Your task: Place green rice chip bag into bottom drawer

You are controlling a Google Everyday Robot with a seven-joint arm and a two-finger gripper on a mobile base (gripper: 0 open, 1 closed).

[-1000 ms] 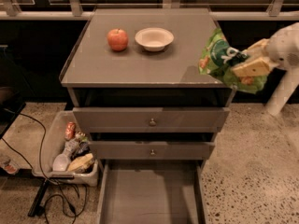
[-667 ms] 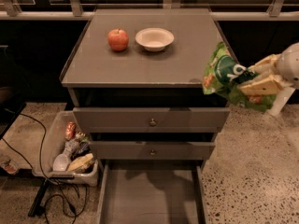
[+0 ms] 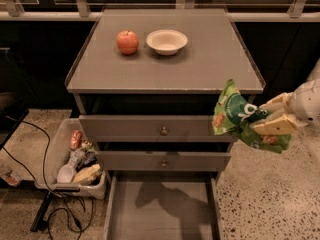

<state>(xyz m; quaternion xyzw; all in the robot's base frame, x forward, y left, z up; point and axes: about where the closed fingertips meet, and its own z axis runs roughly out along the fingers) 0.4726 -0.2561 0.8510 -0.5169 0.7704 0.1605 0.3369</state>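
1. One hand, pale, sits at the right edge of view beside the cabinet's front right corner, level with the top drawer front. Its two fingers are clamped on the bag.
2. Bag: green, crinkled, held tilted in the air. In view, its upper end overlaps the front right corner of the tabletop, and its lower end hangs over the speckled floor. I cannot tell if it touches the cabinet.
3. Bottom drawer: pulled out toward the camera, with a shadow on its grey floor. The bag is above and to the right, outside the drawer's right wall.
4. Two drawer fronts sit above it, upper and lower, each with a round knob.
5. On the tabletop near the back: apple left, bowl right, close but apart.
6. Bin stands on the floor left of the cabinet and holds wrappers. A black cable loops beside it.
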